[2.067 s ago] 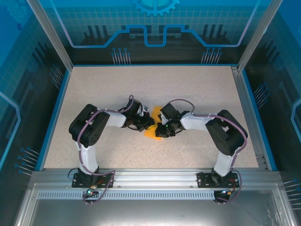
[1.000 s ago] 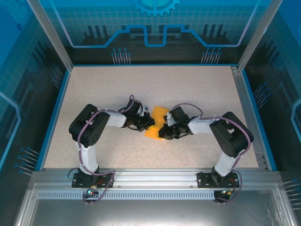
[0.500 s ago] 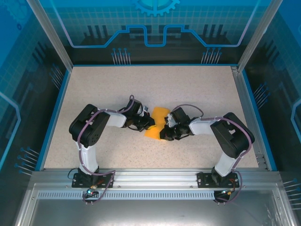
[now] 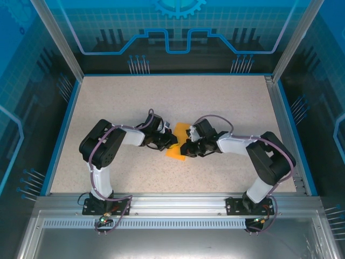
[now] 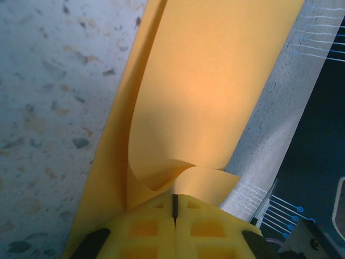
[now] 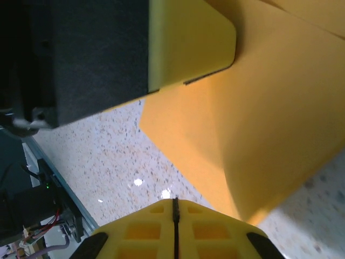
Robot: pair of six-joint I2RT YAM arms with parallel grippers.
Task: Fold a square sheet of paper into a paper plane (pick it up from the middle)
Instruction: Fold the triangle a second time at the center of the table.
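Seems mid-crease. Clamps the left end effector (image 4: 171, 141) on the left edge of the square sheet of paper (image 4: 181, 131), on the surface (image 4: 108, 108); holds the right end effector (image 4: 186, 148) shut at its right, grip unclear. Calls next for flattening the curled flap (image 5: 161, 178) seen by the left wrist, lost overhead.

**Paper mostly covered**

Seen from above, the left gripper (image 4: 172, 141) and right gripper (image 4: 186, 148) hide the middle of the paper sheet (image 4: 175, 153); its creases are too small to tell. In the left wrist view the sheet runs off the top edge. Whether the right gripper clamps it is unclear.
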